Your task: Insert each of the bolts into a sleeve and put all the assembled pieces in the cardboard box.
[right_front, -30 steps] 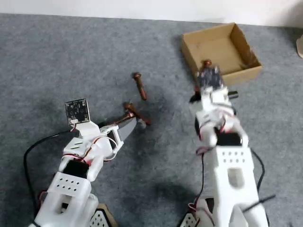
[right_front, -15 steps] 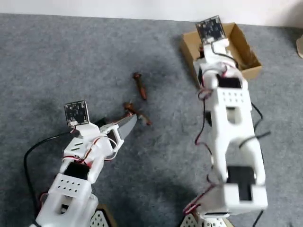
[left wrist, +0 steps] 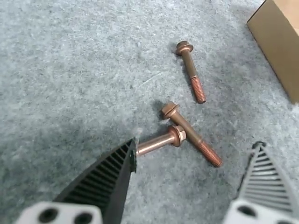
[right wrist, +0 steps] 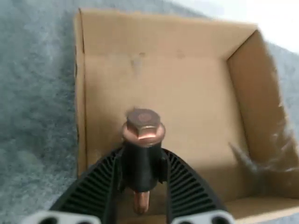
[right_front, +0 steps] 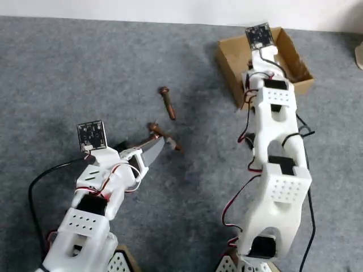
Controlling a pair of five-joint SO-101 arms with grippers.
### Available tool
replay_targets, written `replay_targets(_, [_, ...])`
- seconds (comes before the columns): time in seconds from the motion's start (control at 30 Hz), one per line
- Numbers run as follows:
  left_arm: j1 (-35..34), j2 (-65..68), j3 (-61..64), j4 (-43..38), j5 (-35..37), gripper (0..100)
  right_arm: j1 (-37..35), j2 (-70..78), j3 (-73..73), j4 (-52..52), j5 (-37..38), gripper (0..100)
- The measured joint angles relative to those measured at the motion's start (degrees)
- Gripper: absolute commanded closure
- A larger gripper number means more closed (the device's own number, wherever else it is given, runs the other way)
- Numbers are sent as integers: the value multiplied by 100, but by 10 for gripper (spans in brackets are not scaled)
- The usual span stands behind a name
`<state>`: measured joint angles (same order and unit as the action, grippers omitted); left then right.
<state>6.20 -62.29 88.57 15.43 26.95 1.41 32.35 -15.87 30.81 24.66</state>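
My right gripper (right wrist: 142, 161) is shut on a black sleeve (right wrist: 140, 168) with a copper bolt (right wrist: 143, 129) through it, and holds it above the floor of the cardboard box (right wrist: 196, 98). In the high view the right arm (right_front: 271, 102) stretches out over the box (right_front: 232, 65) at the back right. Three loose copper bolts lie on the grey carpet: one alone (left wrist: 191, 72) (right_front: 167, 103), and two touching in a V (left wrist: 192, 135) (left wrist: 158, 143). My left gripper (left wrist: 196, 147) (right_front: 146, 144) stands open just short of the touching pair, with nothing between its fingers.
Grey carpet covers the whole table. Open carpet lies between the two arms and to the far left. A pale object (right_front: 359, 55) shows at the right edge beyond the box.
The right arm has stretched forward from in front of the box to over it, carrying the sleeve with its bolt. The left arm has barely moved.
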Motion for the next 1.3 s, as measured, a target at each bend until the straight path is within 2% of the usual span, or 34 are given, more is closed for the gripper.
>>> replay_targets(0.17, [0,0,0,0,0,649,-26,53,-44,404,-185,854])
replay_targets(0.3, [0,0,0,0,0,649,-9,44,-554,1336,-589,855])
replay_targets(0.7, [0,0,0,0,0,649,158,35,-2374,4255,-633,857])
replay_targets(0.93, [0,0,0,0,0,649,290,35,-2453,5196,580,857])
replay_targets(1.07, [0,0,0,0,0,649,281,35,-2453,5284,1310,857])
replay_targets(1.3, [0,0,0,0,0,649,387,369,-2470,5064,1644,857])
